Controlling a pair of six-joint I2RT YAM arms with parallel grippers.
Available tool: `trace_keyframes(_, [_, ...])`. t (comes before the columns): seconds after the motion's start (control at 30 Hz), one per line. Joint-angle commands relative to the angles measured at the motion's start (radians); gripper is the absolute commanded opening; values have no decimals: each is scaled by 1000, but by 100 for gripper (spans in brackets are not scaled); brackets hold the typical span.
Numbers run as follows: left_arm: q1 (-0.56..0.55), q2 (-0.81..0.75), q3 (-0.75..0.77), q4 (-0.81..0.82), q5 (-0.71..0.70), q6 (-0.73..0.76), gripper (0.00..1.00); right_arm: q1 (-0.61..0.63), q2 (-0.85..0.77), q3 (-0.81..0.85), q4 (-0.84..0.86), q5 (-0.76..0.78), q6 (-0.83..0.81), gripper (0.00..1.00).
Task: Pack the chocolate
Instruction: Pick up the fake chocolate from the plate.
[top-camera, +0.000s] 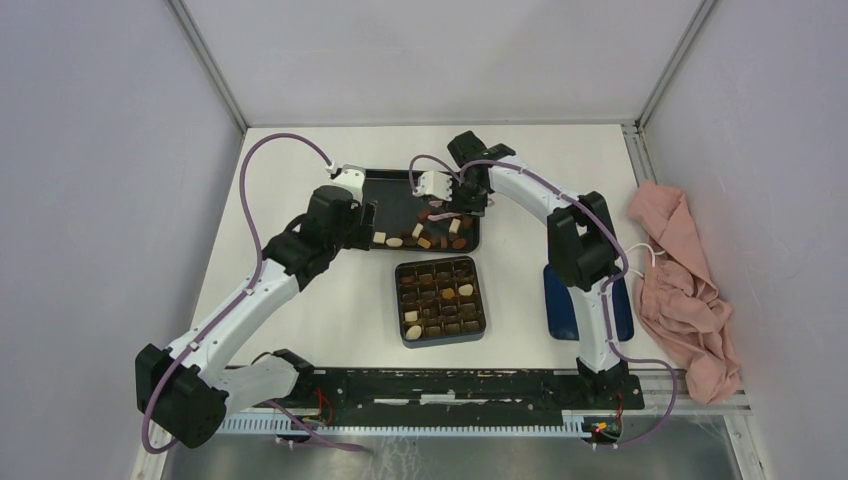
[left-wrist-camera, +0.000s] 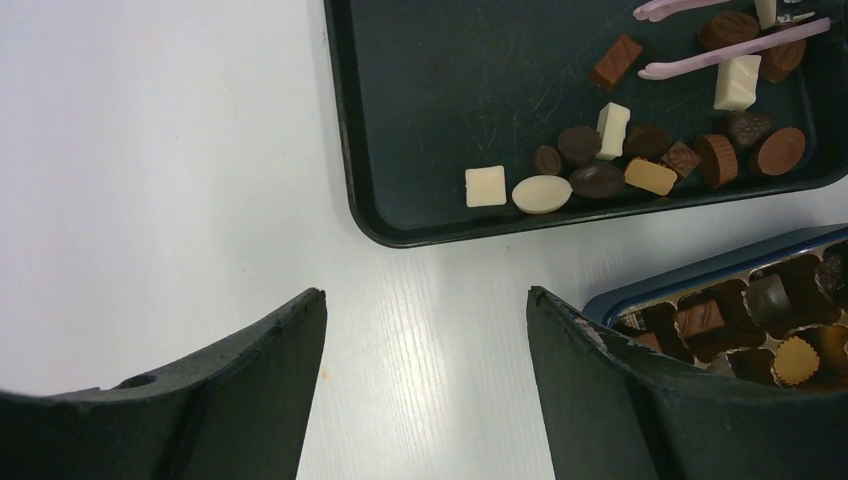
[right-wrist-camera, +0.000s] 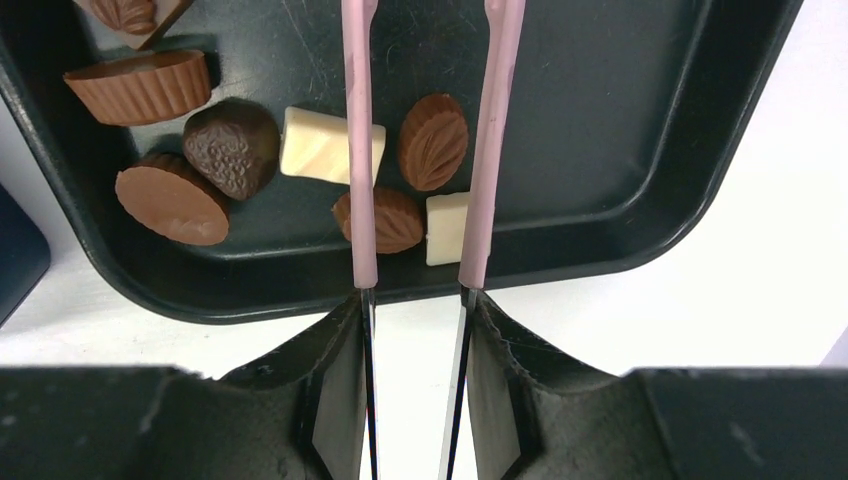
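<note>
Loose chocolate (top-camera: 425, 237) pieces in dark brown, mid brown and cream lie along the near side of a black tray (top-camera: 390, 190). In front of it stands the dark compartment box (top-camera: 441, 341), with pieces in several cells. My right gripper (right-wrist-camera: 415, 295) is shut on the pink tweezers (right-wrist-camera: 358, 150), whose two arms stand apart over the chocolate (right-wrist-camera: 432, 140) in the tray's (right-wrist-camera: 600, 120) corner. The tweezers' (left-wrist-camera: 720, 50) tips pinch nothing. My left gripper (left-wrist-camera: 425, 292) hangs open over bare table by the tray's (left-wrist-camera: 450, 80) near left corner, nothing between its fingers, with the box (left-wrist-camera: 700, 275) to its right.
A crumpled pink cloth (top-camera: 685, 290) lies at the right edge of the table. A blue lid (top-camera: 565, 300) rests flat under my right arm. White walls close in the table on three sides, and a black rail (top-camera: 450, 385) runs along the near edge.
</note>
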Motion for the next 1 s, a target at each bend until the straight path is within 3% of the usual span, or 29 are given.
trace_keyframes(0.0, [8, -9, 8, 25, 19, 42, 79, 11, 26, 72, -14, -20, 13, 42])
trace_keyframes(0.47, [7, -12, 8, 25, 31, 42, 79, 31, 65, 115, -40, -33, 9, 41])
trace_keyframes(0.97, [8, -8, 8, 23, 33, 42, 79, 35, -33, 20, -4, -39, 13, 13])
